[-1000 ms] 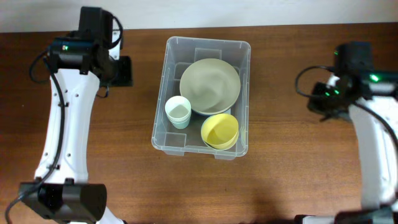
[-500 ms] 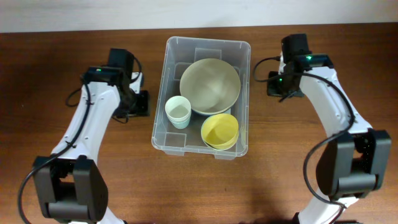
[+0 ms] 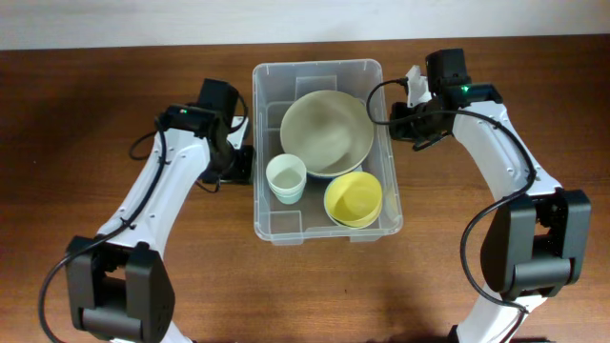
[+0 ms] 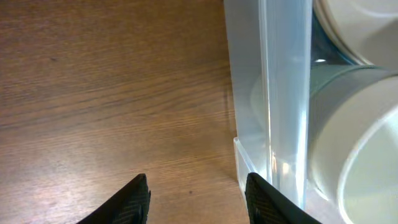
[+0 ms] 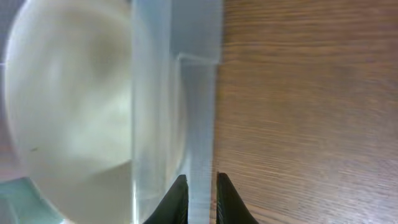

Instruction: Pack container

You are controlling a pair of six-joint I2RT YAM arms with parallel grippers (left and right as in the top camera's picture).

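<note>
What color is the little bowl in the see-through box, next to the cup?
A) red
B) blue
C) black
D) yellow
D: the small bowl sitting in the container, beside the cup, is plainly yellow.

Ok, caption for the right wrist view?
Right gripper just outside the wall of the clear container, pale bowl inside, wooden table alongside.
</note>
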